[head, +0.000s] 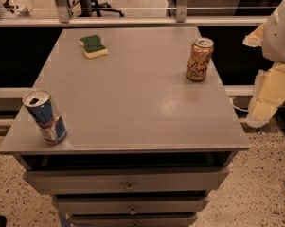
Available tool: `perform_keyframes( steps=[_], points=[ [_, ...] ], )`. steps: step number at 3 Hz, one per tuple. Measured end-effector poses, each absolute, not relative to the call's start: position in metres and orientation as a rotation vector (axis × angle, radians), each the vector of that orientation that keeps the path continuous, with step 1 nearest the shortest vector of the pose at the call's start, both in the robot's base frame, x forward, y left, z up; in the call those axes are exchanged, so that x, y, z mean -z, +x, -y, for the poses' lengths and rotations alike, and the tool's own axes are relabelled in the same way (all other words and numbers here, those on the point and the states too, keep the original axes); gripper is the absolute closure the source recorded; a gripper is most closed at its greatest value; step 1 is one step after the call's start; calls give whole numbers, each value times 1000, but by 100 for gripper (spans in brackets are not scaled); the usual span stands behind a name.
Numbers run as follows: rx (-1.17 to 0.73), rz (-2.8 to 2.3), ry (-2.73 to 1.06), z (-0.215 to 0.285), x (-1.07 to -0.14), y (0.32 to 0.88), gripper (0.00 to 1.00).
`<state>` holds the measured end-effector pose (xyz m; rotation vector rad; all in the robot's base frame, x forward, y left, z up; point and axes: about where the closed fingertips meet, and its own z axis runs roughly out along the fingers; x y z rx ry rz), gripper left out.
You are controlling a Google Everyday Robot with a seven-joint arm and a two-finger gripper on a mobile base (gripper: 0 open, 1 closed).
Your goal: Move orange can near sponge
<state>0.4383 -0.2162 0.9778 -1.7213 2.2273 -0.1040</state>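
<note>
Standing upright on the right of the table (132, 98), the orange can (199, 59) is well apart from the sponge (94, 46) at upper left, so the move looks unstarted. The gripper (267, 96) sits at the frame's right edge, off the table; it is spread wide open.

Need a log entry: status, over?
Gripper right of table, off the orange can. Can upright, right side; sponge back left, apart. Path between them bare; blue can front left.
</note>
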Motion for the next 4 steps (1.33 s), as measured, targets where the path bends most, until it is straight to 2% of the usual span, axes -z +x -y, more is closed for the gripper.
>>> perform_keyframes(
  steps=[2,4],
  points=[
    [107,-2214,-1651,224,-976,453,0],
    [32,-2096,-1362,258,-952,531,0]
  ],
)
